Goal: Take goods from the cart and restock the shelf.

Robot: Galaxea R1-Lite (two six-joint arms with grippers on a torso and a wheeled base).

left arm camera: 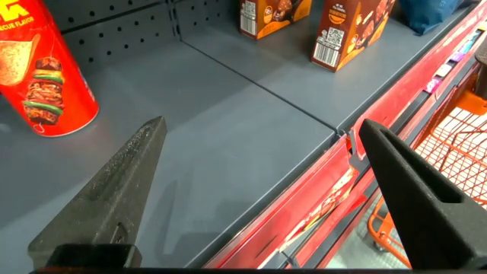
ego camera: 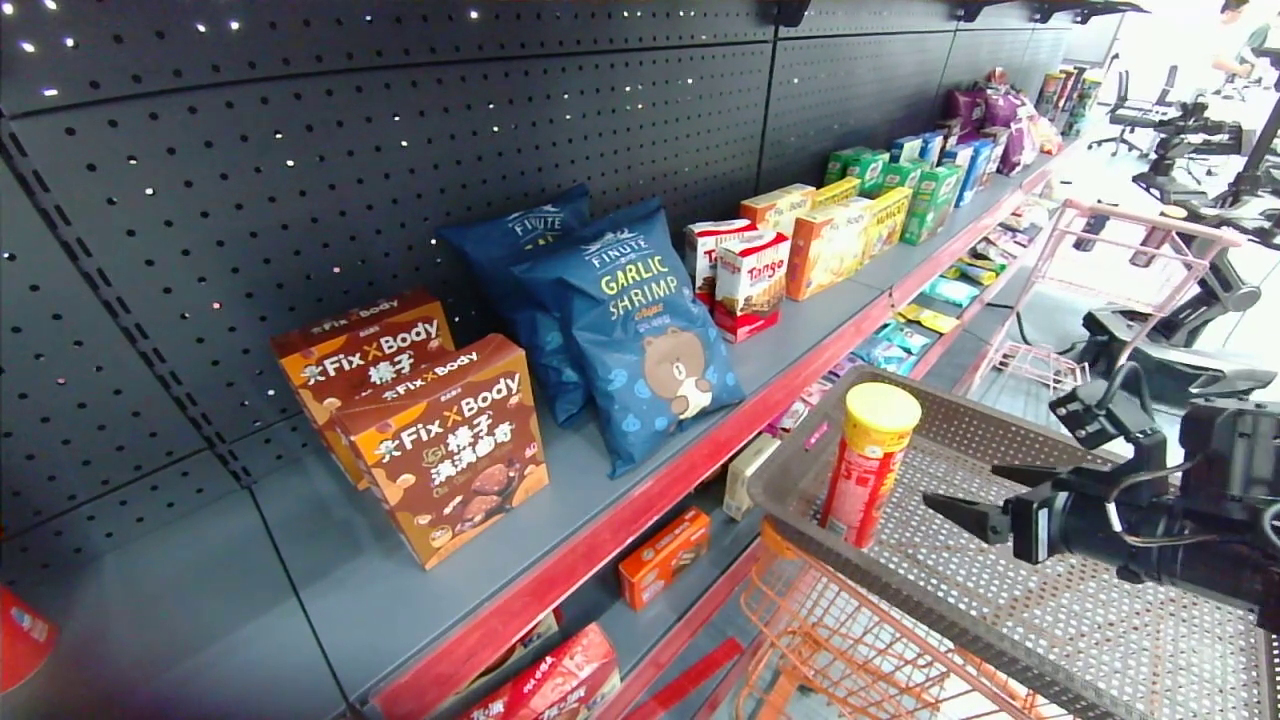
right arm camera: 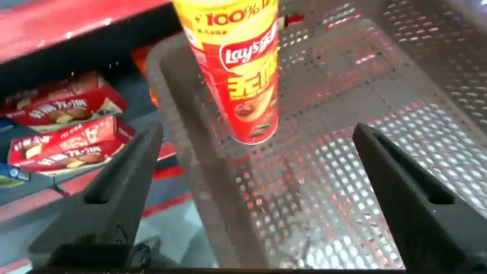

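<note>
A chip can point(ego camera: 868, 465) with a yellow lid stands upright in the corner of the cart's perforated grey tray point(ego camera: 1000, 600). My right gripper point(ego camera: 960, 492) hangs open just right of it, level with its lower half. In the right wrist view the can point(right arm camera: 236, 76) stands beyond the open gripper point(right arm camera: 256, 133), apart from both fingers. My left gripper point(left arm camera: 260, 125) is open and holds nothing above a bare stretch of the grey shelf point(left arm camera: 228, 137). A red chip can point(left arm camera: 42, 76) stands upright on that shelf off to one side; in the head view it shows at the far left edge point(ego camera: 20, 640).
Brown snack boxes point(ego camera: 440, 450), blue chip bags point(ego camera: 640, 330) and rows of other boxes fill the shelf further right. The shelf has a red front edge point(ego camera: 620, 520). An orange wire basket point(ego camera: 850, 640) sits under the tray. A pink cart point(ego camera: 1120, 280) stands behind.
</note>
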